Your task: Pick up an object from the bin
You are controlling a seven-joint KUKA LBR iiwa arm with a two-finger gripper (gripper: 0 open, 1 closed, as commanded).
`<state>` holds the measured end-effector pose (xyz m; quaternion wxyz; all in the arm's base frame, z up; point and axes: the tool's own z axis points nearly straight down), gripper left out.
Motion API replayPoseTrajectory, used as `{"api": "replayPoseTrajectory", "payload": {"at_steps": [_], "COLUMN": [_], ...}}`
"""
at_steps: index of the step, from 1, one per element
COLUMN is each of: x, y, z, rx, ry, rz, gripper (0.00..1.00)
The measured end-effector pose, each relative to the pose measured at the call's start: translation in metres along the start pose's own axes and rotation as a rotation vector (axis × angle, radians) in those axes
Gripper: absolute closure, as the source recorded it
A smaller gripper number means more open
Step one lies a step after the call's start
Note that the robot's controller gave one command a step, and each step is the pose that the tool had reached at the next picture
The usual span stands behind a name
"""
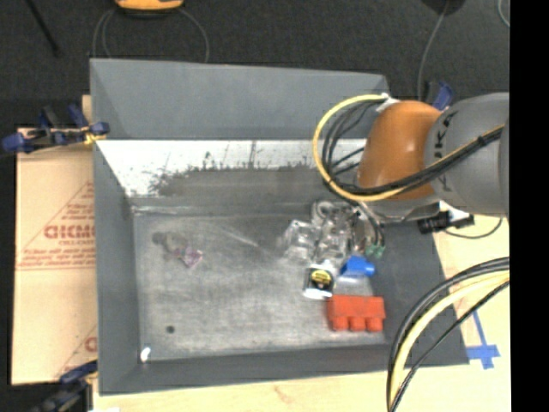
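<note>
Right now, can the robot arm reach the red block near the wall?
Probably yes. The red block lies uncovered near the gripper; only a small blue piece lies between them, though the bin wall is close.

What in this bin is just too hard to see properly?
Camera view:
- Clear plastic piece beside the gripper: blends into the bin floor, shape unclear.
- Blue piece: tucked against the gripper, kind unclear.
- Pale scrap at left: too small to name.
- Yellow-and-black item: too small to identify.

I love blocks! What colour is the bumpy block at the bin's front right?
The block is red, clearest in the camera view.
</note>
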<state>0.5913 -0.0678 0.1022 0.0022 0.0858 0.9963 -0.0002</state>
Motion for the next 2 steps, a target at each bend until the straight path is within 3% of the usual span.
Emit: {"api": "replayPoseTrajectory", "payload": {"at_steps": [1, 2], "x": [0.0, -0.04], "y": [0.003, 0.018], "z": [0.008, -0.142], "rx": [0.001, 0.001], "ry": [-0.009, -0.005], "rz": [-0.1, -0.284], "gripper": [1.0, 1.0]}}
